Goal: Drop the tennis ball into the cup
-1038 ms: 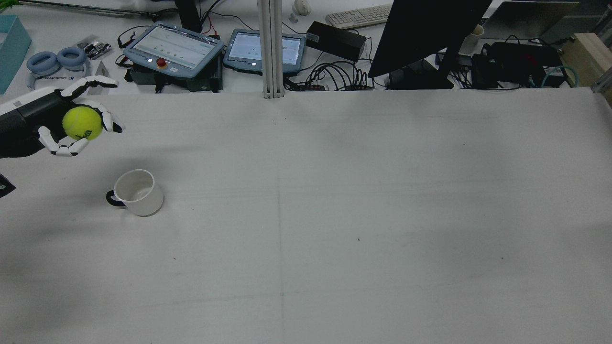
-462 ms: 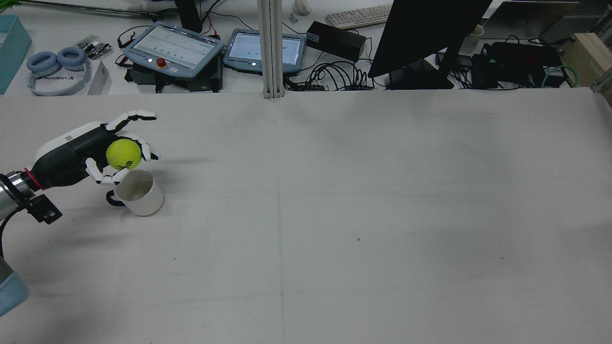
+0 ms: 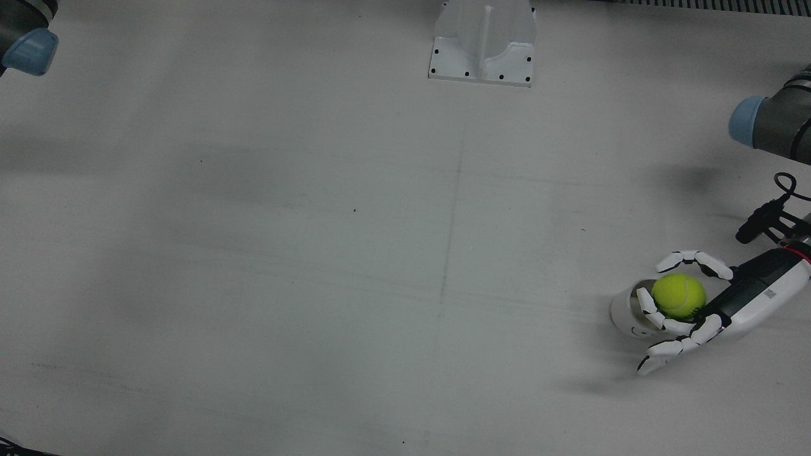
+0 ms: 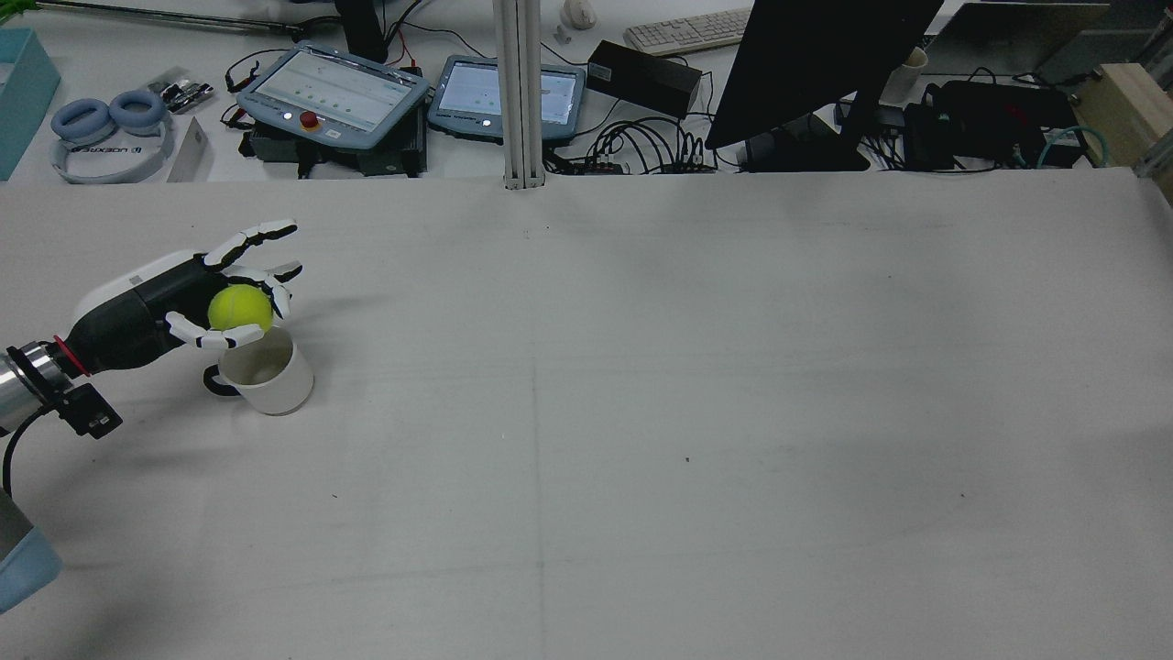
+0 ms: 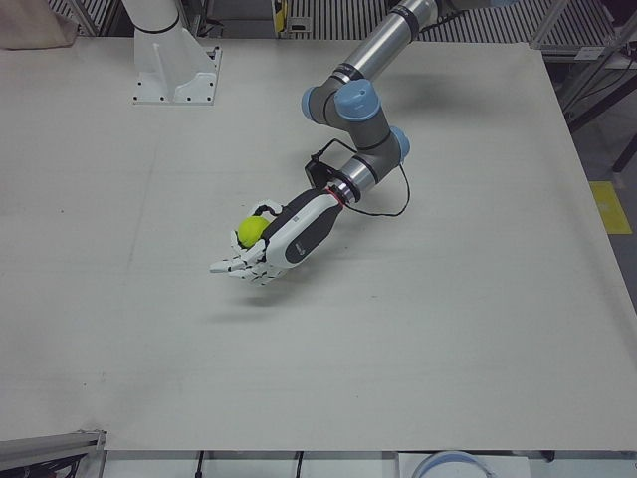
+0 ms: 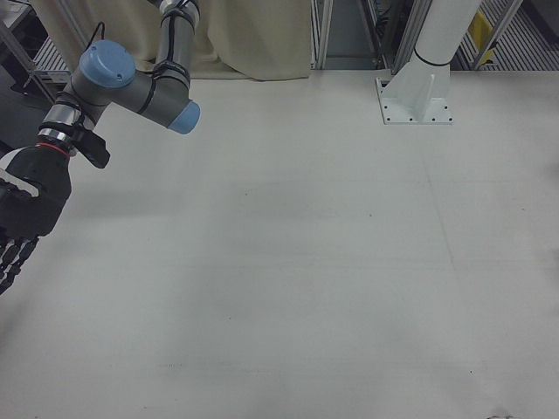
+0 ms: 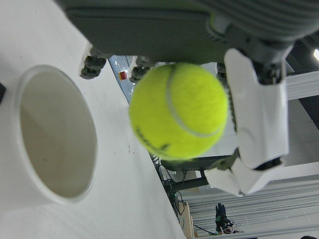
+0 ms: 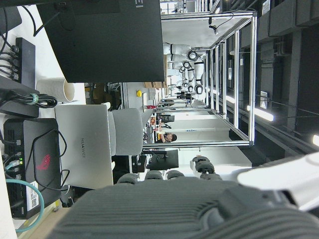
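The left hand (image 4: 197,298) is cupping the fuzzy yellow-green tennis ball (image 4: 239,308), hovering at the 11 o'clock rim of the smooth white ceramic cup (image 4: 268,371) on the matte tabletop (image 4: 641,412).

The right hand (image 6: 22,218) is hanging with fingers extended, empty.

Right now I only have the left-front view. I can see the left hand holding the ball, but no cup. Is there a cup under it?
Observer: Yes. In the rear view a white cup stands upright on the table, just below the ball held in the left hand. From your side the hand hides it.
Operator: Is anything in it already?
Observer: No. The left hand view looks into its mouth, and it is empty.
Operator: Is the ball lined up with it?
Observer: Not quite, it seems. In the front view the ball overlaps the rim on the arm's side, and part of the cup shows clear of it.
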`<action>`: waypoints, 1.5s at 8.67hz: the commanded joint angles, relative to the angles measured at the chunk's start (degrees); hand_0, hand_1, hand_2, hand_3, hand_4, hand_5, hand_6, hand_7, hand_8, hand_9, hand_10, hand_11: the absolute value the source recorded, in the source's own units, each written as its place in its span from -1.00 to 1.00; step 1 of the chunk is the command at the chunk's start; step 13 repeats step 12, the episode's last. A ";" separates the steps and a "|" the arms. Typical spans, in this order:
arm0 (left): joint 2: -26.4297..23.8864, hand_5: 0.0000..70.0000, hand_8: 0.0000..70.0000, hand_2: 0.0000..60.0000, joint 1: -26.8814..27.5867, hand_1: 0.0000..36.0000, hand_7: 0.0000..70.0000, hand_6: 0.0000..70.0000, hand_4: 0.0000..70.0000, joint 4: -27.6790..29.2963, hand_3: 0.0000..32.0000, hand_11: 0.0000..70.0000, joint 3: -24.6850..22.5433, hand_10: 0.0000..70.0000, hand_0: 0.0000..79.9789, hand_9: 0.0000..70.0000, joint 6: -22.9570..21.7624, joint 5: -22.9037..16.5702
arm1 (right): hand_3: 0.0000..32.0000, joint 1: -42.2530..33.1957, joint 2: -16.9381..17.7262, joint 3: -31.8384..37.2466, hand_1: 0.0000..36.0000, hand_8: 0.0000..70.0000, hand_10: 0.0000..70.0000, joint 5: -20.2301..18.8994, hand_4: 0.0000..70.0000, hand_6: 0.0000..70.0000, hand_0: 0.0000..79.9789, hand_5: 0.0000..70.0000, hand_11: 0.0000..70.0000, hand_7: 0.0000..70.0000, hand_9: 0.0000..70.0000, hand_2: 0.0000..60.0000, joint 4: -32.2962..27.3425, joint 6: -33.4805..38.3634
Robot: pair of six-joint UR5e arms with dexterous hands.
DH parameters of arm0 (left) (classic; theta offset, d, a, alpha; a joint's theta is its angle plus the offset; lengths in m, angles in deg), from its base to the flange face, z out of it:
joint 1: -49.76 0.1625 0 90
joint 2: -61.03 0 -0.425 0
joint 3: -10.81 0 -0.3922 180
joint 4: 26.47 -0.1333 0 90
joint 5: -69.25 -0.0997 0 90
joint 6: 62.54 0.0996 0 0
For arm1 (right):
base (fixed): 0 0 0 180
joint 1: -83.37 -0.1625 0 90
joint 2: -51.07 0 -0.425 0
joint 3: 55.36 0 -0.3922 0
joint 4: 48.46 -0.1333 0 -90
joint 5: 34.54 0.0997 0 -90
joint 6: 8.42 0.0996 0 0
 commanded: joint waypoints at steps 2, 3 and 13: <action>0.50 -0.60 -0.76 0.28 -0.29 0.37 -0.86 -0.13 -1.00 0.72 0.86 -0.85 -0.14 -0.94 0.26 -0.99 -0.05 0.10 | -1.00 -0.05 0.00 -0.18 -1.00 -1.00 -1.00 -0.02 -1.00 -1.00 -1.00 -1.00 -1.00 -1.00 -1.00 -1.00 0.00 -0.09; 0.41 -0.69 -0.85 0.18 -1.68 0.34 -0.81 -0.57 -1.00 0.72 0.93 -0.86 -0.57 -0.95 0.24 -0.99 -1.97 0.01 | -1.00 -0.05 0.00 -0.27 -1.00 -1.00 -1.00 0.06 -1.00 -1.00 -1.00 -1.00 -1.00 -1.00 -1.00 -1.00 0.00 -0.09; -0.03 -0.52 -0.75 0.48 -33.60 0.80 -0.79 0.04 -1.00 -7.63 0.62 -0.72 4.61 -0.87 0.46 -0.99 -10.60 -3.68 | -1.00 -0.05 0.00 -0.18 -1.00 -1.00 -1.00 0.07 -1.00 -1.00 -1.00 -1.00 -1.00 -1.00 -1.00 -1.00 0.00 -0.18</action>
